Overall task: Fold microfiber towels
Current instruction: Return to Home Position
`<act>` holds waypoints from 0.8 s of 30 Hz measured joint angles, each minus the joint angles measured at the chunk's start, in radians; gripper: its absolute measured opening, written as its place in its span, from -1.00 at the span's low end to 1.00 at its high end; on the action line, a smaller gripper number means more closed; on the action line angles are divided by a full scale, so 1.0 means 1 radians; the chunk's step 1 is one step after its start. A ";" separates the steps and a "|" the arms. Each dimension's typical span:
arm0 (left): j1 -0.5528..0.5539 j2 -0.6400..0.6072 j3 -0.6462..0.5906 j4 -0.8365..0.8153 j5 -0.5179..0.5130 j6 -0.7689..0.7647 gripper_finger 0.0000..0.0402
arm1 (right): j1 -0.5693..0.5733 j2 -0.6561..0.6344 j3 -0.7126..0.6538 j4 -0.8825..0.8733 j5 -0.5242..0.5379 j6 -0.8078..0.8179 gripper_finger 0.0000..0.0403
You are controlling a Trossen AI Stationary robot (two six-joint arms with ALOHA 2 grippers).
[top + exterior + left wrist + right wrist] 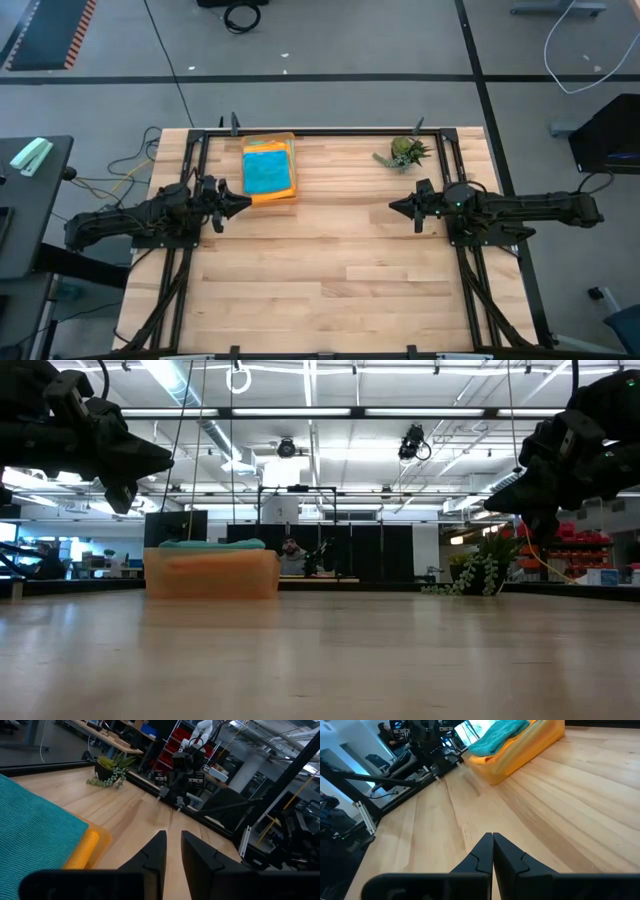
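A teal microfiber towel [266, 172] lies flat on top of what fills the orange tray [272, 198] at the table's far left; other towels are hidden under it. The low view shows the towel [210, 544] rising just above the tray wall [212, 573]. My left gripper [243, 203] hovers level beside the tray's near left corner, above the bare wood, its fingers [159, 845] a narrow gap apart with nothing between them. My right gripper [393, 205] hovers at the table's right side, pointing at the left arm, fingers [485, 845] shut together and holding nothing.
A small spiky green plant [405, 152] stands at the far right of the table, behind my right gripper. Black frame rails [330, 130] run along the table's far edge and both sides. Bare wood [330, 270] spreads across the middle and near half.
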 joint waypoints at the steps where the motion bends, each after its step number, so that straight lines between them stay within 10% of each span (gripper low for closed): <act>1: 0.000 0.000 0.000 0.000 0.000 0.000 -0.69 | 0.000 0.000 0.000 0.000 0.000 0.000 -0.92; 24: 0.000 0.000 0.000 0.001 0.000 0.000 -0.67 | 0.000 0.000 0.000 0.000 0.000 0.000 -0.91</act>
